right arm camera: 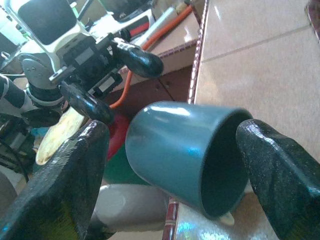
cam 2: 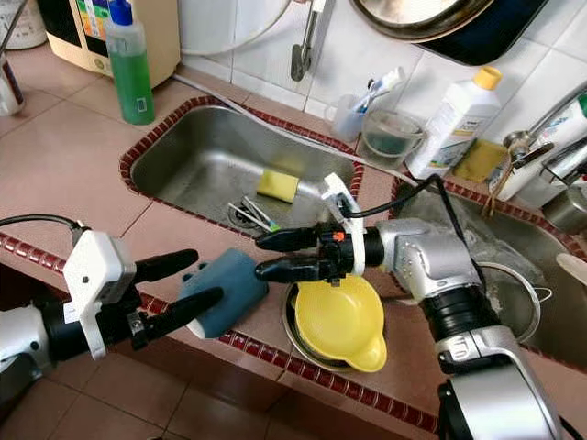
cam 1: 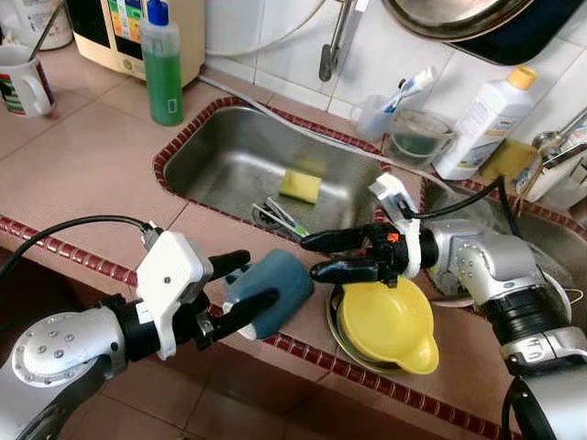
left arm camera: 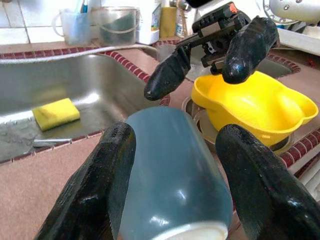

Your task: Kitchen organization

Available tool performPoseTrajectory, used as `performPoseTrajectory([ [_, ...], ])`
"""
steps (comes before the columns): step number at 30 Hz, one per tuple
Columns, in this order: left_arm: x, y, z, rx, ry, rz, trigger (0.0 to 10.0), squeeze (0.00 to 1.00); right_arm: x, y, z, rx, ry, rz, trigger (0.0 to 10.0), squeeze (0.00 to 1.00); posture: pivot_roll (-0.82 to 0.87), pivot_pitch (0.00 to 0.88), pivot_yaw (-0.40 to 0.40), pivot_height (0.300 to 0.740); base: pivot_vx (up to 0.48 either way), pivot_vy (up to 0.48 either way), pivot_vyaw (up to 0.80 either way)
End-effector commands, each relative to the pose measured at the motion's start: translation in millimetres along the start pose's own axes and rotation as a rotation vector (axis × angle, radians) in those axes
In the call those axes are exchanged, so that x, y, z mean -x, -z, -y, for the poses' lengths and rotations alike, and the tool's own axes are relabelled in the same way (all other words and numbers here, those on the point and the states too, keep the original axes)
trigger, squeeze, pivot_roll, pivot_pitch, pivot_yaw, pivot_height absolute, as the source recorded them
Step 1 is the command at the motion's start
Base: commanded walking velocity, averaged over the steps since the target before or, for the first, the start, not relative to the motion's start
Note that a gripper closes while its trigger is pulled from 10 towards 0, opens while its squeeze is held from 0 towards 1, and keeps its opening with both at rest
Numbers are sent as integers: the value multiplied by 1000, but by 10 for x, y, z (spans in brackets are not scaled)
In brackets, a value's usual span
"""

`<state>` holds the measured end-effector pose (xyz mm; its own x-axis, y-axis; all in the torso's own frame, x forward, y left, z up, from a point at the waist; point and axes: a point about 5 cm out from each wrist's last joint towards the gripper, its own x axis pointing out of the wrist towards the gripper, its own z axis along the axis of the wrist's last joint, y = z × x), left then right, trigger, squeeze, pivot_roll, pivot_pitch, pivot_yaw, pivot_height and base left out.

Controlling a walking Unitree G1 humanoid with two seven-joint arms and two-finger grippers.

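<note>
Left gripper point(cam 1: 246, 286): fingers clamped on the blue cup point(cam 1: 272, 291), held on its side at the desk point(cam 1: 83, 165) edge.
Right gripper point(cam 1: 312, 256): fingers apart, empty, just beyond the cup.
Yellow bowl point(cam 1: 390, 324): beside it.
Risk: a slip drops the cup to the floor.

no lettering reads clearly anywhere; the appliance point(cam 1: 138, 32) by the wall carries coloured label patches, perhaps buttons, too blurred to make out.
</note>
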<state>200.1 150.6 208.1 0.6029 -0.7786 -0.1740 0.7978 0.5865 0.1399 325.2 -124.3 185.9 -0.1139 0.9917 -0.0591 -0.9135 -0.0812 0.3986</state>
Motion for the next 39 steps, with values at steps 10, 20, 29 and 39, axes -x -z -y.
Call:
performPoseTrajectory([
  [10, 46, -48, 102, -6, -6, 5, 10000, 0, 10, 14, 45, -39, -43, -70, 10000, 0, 45, 162, -256, 740, 0, 0, 0],
  [20, 74, -52, 131, 4, -19, 1, 10000, 0, -72, 36, 55, -65, -76, -90, 10000, 0, 54, 176, -260, 740, 0, 0, 0],
  [29, 93, -28, 178, 25, -14, -16, 10000, 0, -140, 17, 65, -69, -101, -89, 10000, 0, 59, 192, -260, 740, 0, 0, 0],
  [39, 73, 15, 239, 41, -2, -42, 10000, 0, -142, -21, 74, -63, -101, -82, 10000, 0, 55, 200, -254, 740, 0, 0, 0],
])
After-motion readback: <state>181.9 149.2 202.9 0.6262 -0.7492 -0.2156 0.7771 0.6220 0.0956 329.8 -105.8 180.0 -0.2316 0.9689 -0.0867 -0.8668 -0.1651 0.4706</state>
